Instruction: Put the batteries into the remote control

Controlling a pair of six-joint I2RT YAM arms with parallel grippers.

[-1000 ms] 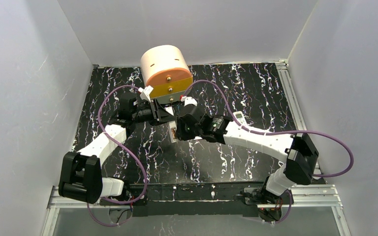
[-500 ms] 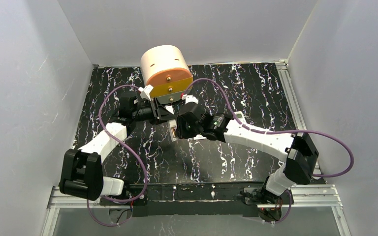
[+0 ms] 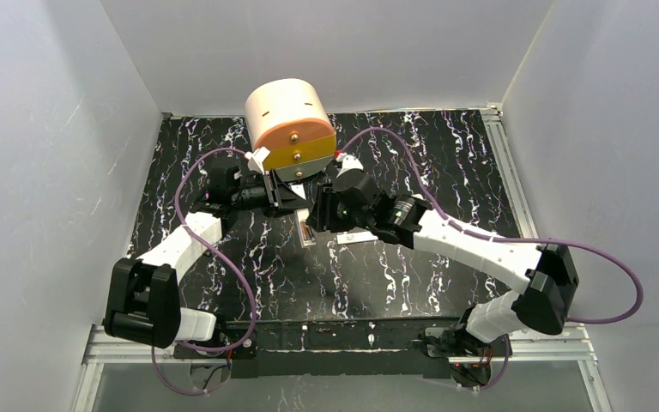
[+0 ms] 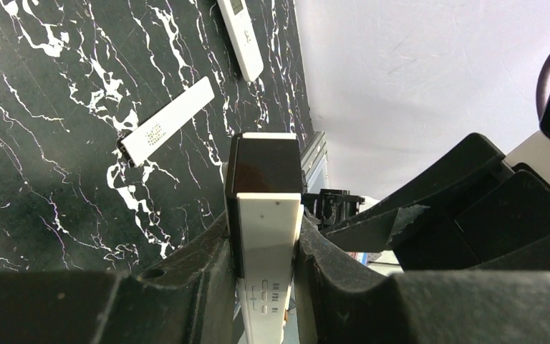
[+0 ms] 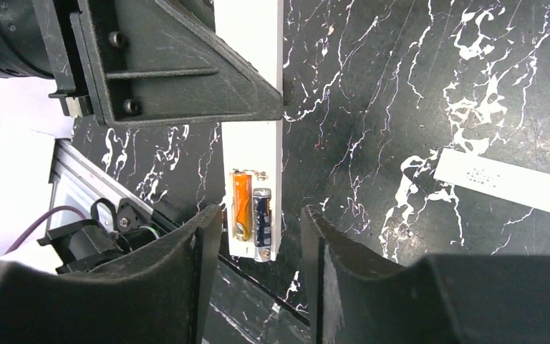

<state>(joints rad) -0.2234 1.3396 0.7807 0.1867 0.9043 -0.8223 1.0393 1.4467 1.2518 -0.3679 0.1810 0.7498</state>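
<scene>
Risk, loose cell: the remote (image 5: 252, 147) has its bay uncovered, so a tilt, or a brush from a finger of the right tool (image 5: 260, 215) pulling away, could knock one of the batteries (image 5: 242, 204) out.
Risk, seating: the dark cell sits slightly nearer the remote's end than the orange one, so it may not be fully home.
Left arm: elbow bent, wrist turned inward toward the remote.
Right arm: stretched long and low, wrist aimed at the remote's battery end.
Left tool (image 4: 265, 251): pinching the remote by its sides, above the counter (image 5: 401, 86).
Right tool: spread, straddling the remote's battery end, gripping nothing.
Batteries: side by side in the remote's bay.
White strip (image 5: 505, 183): flat on the counter, apart from the remote, possibly the cover.
</scene>
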